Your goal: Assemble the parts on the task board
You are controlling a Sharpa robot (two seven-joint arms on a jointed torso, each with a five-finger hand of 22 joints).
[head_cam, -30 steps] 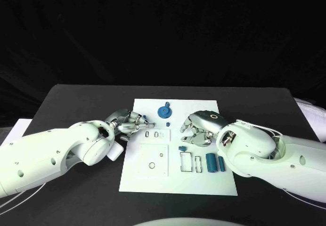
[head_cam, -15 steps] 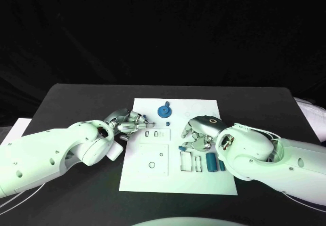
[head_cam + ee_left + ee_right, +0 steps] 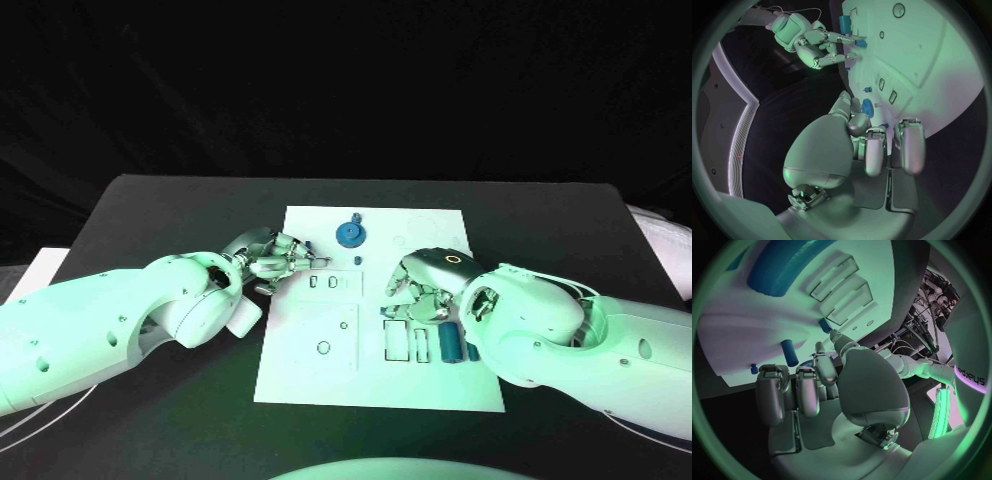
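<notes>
The white task board [image 3: 433,225] lies mid-table. On its far part sit a blue gear [image 3: 348,235] and a small blue peg [image 3: 356,262]. My left hand [image 3: 274,260] hovers at the board's left edge, fingers stretched toward it. In the left wrist view the gear [image 3: 869,106] shows just past that hand's thumb [image 3: 853,122]; whether anything is pinched is unclear. My right hand [image 3: 418,292] is bent over the board's right middle, fingertips close to a small blue piece [image 3: 387,314]. A blue cylinder [image 3: 451,343] lies just in front of it. That hand [image 3: 817,385] holds nothing that I can see.
Rectangular slots [image 3: 404,345] and a square recess [image 3: 329,330] are cut into the near half of the board. Black table [image 3: 173,210] surrounds it. Both white forearms cover the table on either side of the board.
My right hand has slid a little toward the near side of the board, over the small blue piece. The left hand has hardly moved.
</notes>
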